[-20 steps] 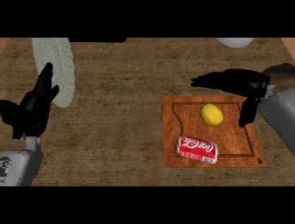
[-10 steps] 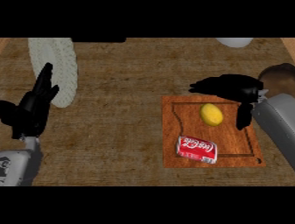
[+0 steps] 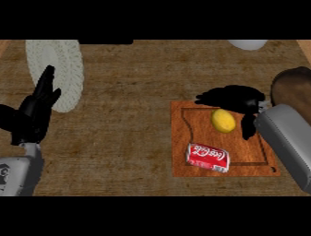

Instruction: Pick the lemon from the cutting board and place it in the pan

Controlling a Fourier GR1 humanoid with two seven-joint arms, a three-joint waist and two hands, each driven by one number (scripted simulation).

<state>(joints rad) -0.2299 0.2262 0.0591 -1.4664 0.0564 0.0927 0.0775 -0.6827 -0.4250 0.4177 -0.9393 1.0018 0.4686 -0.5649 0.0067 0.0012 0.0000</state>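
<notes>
The right hand (image 3: 234,99) has come closer, fingers curving just above the lemon (image 3: 223,120) at 12 o'clock, thumb at 3. The left hand (image 3: 30,114) rests unchanged, fingers straight together.

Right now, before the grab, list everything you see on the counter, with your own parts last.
lemon: one, yellow, on the far half of the cutting board, under the right hand.
cutting board: one, brown wood, right of centre on the counter.
soda can: one, red with white script, lying on its side on the board's near half.
pan: one, dark brown, at the right edge beyond the board.
placemat: one, white, far left.
white object: one, at the far edge, cut off.
left hand: black, open, resting at the left.
right hand: black, fingers curved over the lemon, not yet closed on it.
</notes>
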